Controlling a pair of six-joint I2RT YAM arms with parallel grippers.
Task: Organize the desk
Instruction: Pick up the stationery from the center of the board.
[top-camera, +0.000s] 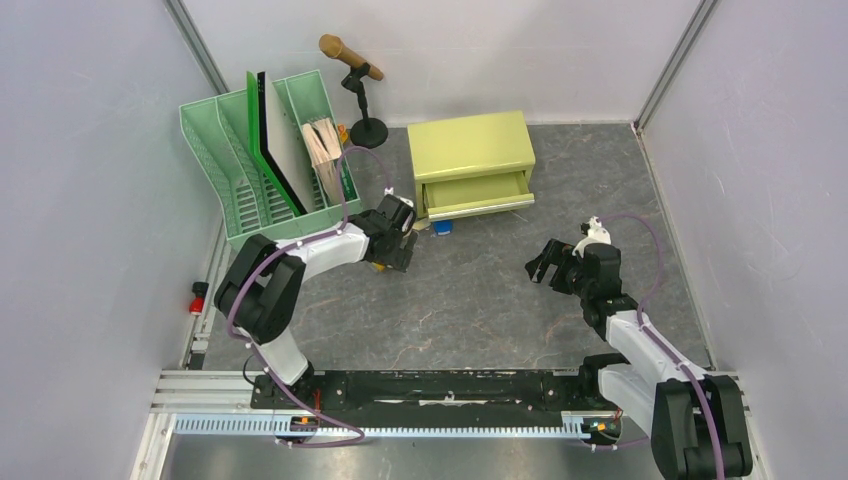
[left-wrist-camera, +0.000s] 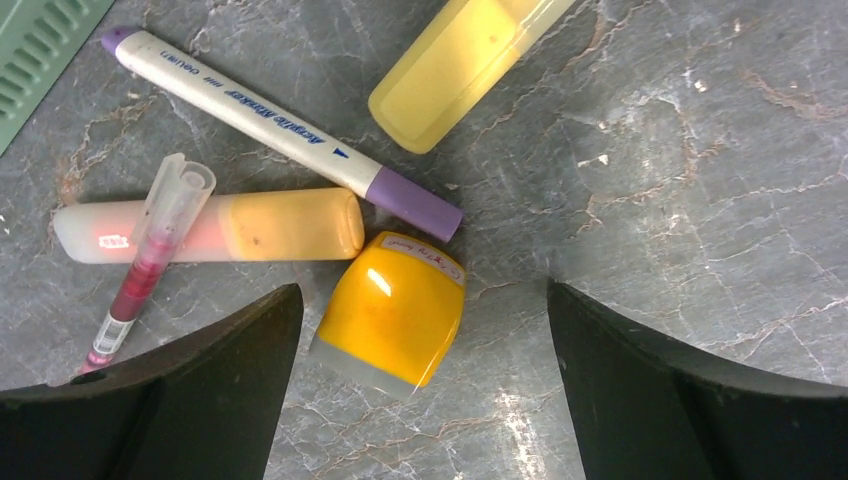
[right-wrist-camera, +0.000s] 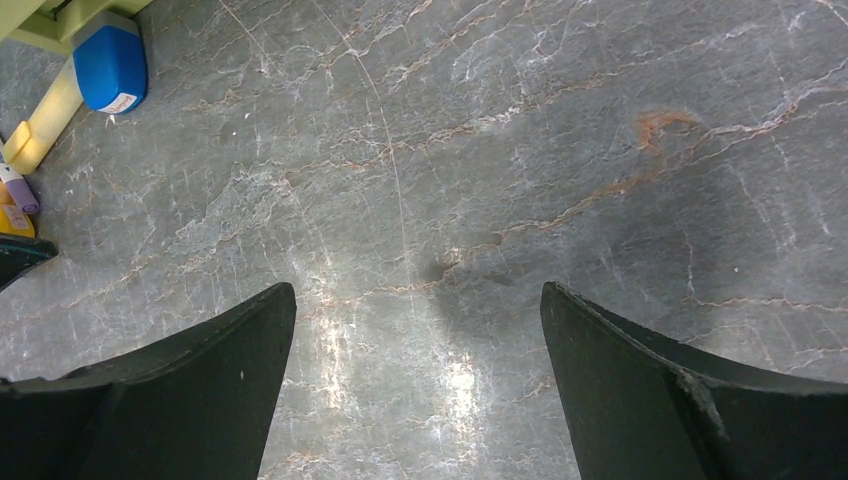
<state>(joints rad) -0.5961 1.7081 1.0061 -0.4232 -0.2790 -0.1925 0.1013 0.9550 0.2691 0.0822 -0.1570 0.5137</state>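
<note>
Desk (top-camera: 480, 300): dark veined slab filling the middle of the top view, walled in pale on three sides. Rigid and fixed, so not for lifting; tidied by moving the loose things on it.

At upper left, green file rack (top-camera: 225, 150): stiff plastic lattice, upright folders inside, probably best left standing. At upper centre, yellow-green cabinet (top-camera: 470, 145) with lower drawer (top-camera: 475, 192) pulled out, likely a home for small clutter.

Left gripper (left-wrist-camera: 422, 300): jaws spread wide, pinching nothing, hanging low over a huddle of stationery just left of centre in the top view. Right gripper (right-wrist-camera: 418, 300): spread equally wide over bare stone right of centre, holding nothing.

In the left wrist view, from longest down:
- White acrylic marker (left-wrist-camera: 270, 130) with purple cap, slanting from upper left to centre.
- Orange highlighter (left-wrist-camera: 270, 225) at left, frosted cap end crossed by a thin pink pen (left-wrist-camera: 140, 275).
- Yellow highlighter (left-wrist-camera: 460, 70) at top, apart from the rest.
- Stubby yellow block (left-wrist-camera: 395, 320) between the jaws, beside the purple cap.

All judged light, hard and smooth. Round barrels likely to roll or squirt out; best pinched across mid-barrel, square to the axis. Block: flat sides, easiest first pick. Crowding a risk of nudging neighbours.

Smallest, upper left of the right wrist view: blue block (right-wrist-camera: 110, 65) by the cabinet's foot.
</note>
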